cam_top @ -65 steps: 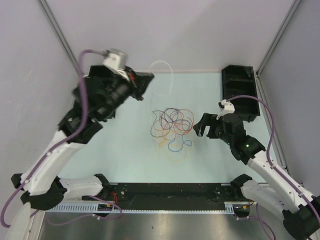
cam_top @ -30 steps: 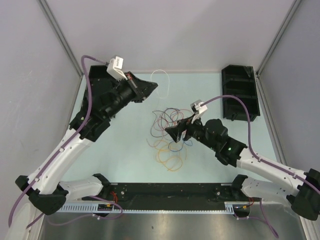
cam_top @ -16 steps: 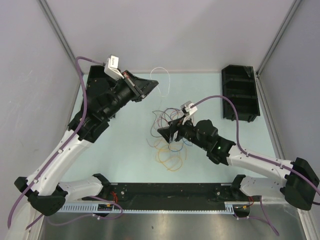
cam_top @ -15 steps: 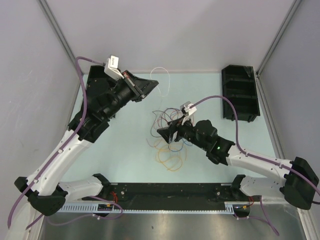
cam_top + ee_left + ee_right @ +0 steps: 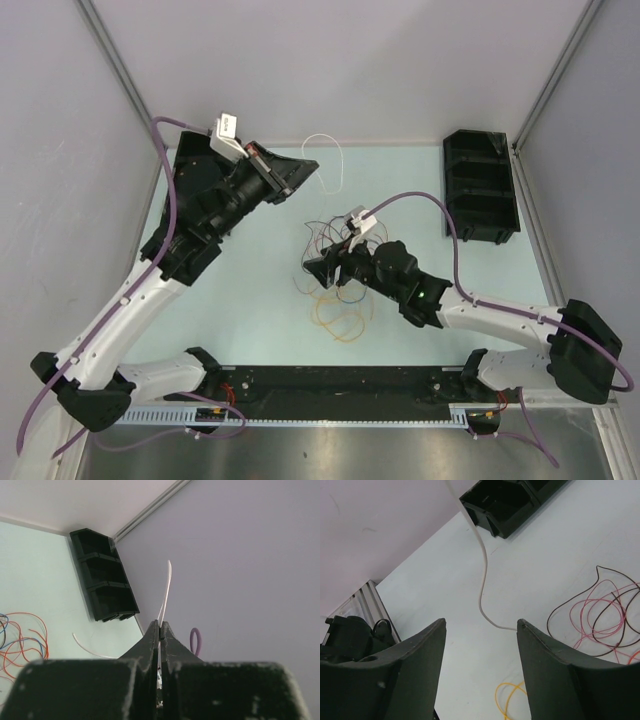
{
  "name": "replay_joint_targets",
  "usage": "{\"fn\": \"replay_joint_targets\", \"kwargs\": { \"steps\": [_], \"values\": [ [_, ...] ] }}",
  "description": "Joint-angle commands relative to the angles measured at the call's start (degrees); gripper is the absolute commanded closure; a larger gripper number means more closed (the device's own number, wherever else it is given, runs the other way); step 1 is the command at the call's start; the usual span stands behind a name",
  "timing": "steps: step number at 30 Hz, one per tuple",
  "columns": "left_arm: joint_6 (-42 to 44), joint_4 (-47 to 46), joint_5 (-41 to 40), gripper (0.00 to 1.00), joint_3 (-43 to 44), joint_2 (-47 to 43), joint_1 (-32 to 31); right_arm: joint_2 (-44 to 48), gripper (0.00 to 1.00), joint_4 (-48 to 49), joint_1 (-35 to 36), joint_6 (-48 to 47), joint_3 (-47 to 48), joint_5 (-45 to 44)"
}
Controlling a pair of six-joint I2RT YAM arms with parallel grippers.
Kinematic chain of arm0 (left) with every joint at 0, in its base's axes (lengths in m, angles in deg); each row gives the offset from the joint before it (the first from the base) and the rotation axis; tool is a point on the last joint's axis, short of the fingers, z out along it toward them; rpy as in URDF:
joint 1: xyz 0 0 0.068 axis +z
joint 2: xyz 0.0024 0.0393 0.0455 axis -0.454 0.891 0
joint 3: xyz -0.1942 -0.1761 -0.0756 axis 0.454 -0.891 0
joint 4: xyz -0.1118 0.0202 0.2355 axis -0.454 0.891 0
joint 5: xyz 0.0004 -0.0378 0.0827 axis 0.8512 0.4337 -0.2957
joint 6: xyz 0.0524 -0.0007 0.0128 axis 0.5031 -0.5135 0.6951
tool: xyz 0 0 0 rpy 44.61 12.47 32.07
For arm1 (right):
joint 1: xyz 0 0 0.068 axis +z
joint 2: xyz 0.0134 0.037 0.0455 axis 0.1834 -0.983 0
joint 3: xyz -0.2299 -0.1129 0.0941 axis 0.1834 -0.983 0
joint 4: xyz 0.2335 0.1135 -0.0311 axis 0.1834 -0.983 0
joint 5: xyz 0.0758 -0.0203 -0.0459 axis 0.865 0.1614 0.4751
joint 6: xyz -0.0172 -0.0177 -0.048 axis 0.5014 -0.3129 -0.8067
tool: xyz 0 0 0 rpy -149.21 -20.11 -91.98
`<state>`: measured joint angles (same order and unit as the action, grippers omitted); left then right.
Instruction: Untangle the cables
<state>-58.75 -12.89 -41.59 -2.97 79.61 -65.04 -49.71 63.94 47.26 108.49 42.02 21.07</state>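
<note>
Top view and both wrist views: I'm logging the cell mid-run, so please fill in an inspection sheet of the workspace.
Surface: pale green table, no spills seen.
Job's things: tangle of coloured wires at centre; orange loops on its near side; white wire behind it.
Clutter: black bin at far right.
Grippers: left gripper shut on white wire; right gripper open, nothing between its fingers.
Cables: mauve arm cables loop along both arms.
Surroundings: grey walls; metal rails along them.
</note>
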Motion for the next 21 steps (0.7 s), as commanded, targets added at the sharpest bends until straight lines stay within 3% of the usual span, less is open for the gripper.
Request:
{"fn": "replay_joint_targets", "kwargs": {
  "steps": [1,7,14,17,21],
  "values": [
    [-1.5,-2.5,-0.6,1.0,-0.8,-0.9,0.4,-1.2,0.39,4.1,0.5,-0.6,3.4,-2.5],
    [-1.8,-2.9,-0.8,1.0,-1.2,-1.3,0.5,-3.0,0.44,4.5,0.6,-0.6,4.3,-3.6],
    [-2.2,-3.3,-1.0,1.0,-1.9,-1.5,0.7,-4.8,0.56,4.9,1.2,-0.4,5.1,-4.0],
    [-2.2,-3.4,-1.3,1.0,-2.1,-1.7,0.9,-5.3,0.68,4.6,1.2,-0.4,5.5,-3.8],
    [-1.8,-2.8,-1.5,1.0,-2.1,-1.7,1.5,-4.5,0.93,1.4,1.3,0.0,6.7,-4.9]
  ]
}}
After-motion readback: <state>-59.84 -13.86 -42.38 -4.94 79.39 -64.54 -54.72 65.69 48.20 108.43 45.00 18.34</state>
